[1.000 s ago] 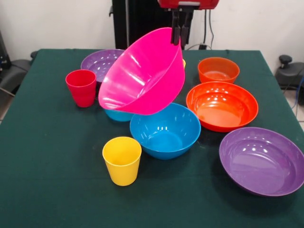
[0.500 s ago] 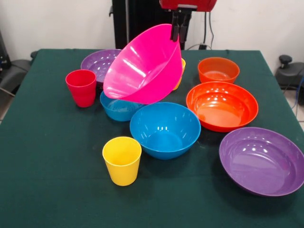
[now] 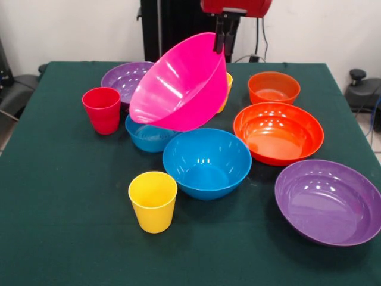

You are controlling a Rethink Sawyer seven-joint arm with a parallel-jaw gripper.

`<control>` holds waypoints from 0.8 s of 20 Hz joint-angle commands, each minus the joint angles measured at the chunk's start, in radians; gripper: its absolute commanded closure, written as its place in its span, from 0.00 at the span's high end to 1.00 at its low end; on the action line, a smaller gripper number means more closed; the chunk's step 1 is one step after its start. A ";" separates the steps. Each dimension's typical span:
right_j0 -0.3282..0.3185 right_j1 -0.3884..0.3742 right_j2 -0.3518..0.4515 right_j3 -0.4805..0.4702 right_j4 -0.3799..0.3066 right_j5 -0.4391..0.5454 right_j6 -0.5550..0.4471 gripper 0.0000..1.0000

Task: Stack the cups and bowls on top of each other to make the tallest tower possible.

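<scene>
Pink bowl (image 3: 178,86) tilted, lifted above small blue bowl (image 3: 146,136); hand (image 3: 221,40) clenched on rim.

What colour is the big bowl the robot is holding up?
Pink bowl, in the gripper; front view.

My gripper (image 3: 220,43), clamped on the big pink bowl's (image 3: 178,83) top rim, has moved it down and away from the front camera since a second ago. Its lower edge no longer overlaps the large blue bowl (image 3: 206,162). The small blue bowl (image 3: 147,136) and a yellow cup (image 3: 226,89) behind are now less covered. Last half-second: slight drop only.
</scene>
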 commanded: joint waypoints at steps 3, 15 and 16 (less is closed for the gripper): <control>0.032 0.045 -0.007 0.019 0.015 -0.051 0.147 0.00; 0.052 0.064 -0.006 -0.010 0.033 -0.051 0.158 0.00; 0.054 0.067 -0.006 -0.013 0.036 -0.053 0.160 0.00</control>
